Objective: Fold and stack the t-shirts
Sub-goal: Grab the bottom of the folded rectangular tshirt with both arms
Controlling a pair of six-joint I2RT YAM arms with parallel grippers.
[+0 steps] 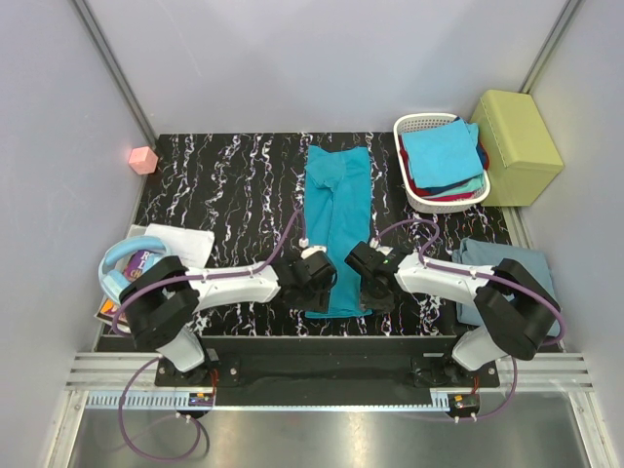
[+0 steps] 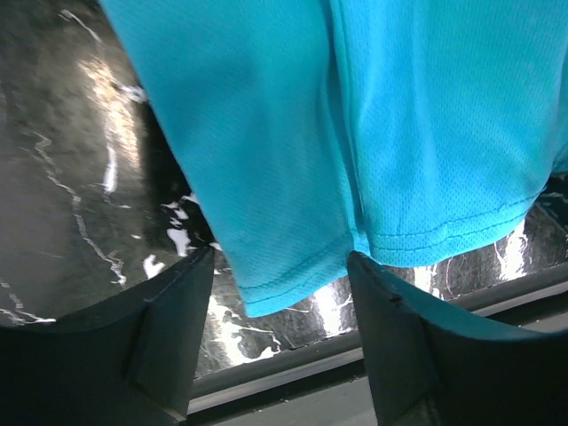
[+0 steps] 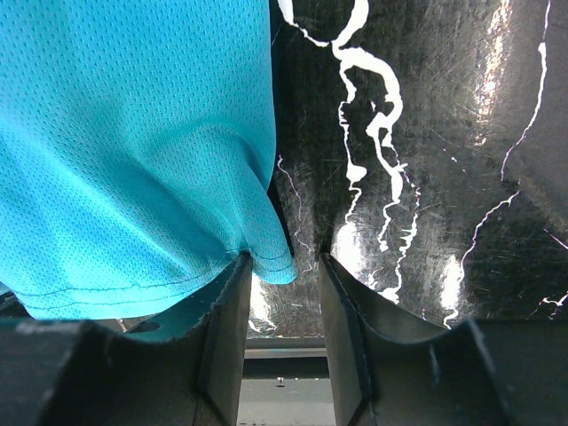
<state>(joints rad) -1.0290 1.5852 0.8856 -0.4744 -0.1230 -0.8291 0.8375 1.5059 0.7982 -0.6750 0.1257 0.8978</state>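
A large teal t-shirt [image 1: 338,205] lies as a long, narrow, folded strip down the middle of the black marbled table, its hem toward me. My left gripper [image 1: 322,285] stands open at the hem's left corner. In the left wrist view that corner of the shirt [image 2: 355,115] hangs between the spread fingers [image 2: 177,311] without being pinched. My right gripper [image 1: 365,288] is open at the right corner. In the right wrist view the shirt's [image 3: 133,151] tip pokes just past the left fingertip [image 3: 232,302], and the gap between the jaws holds nothing.
A white slatted basket [image 1: 414,124] at the back right holds a bright blue shirt [image 1: 444,151] on top of several others. A yellow-green box [image 1: 517,146] stands beside it. A grey-blue shirt [image 1: 480,255] lies under my right arm. Headphones [image 1: 117,268], papers [image 1: 185,242] and a pink cube [image 1: 143,159] are at the left.
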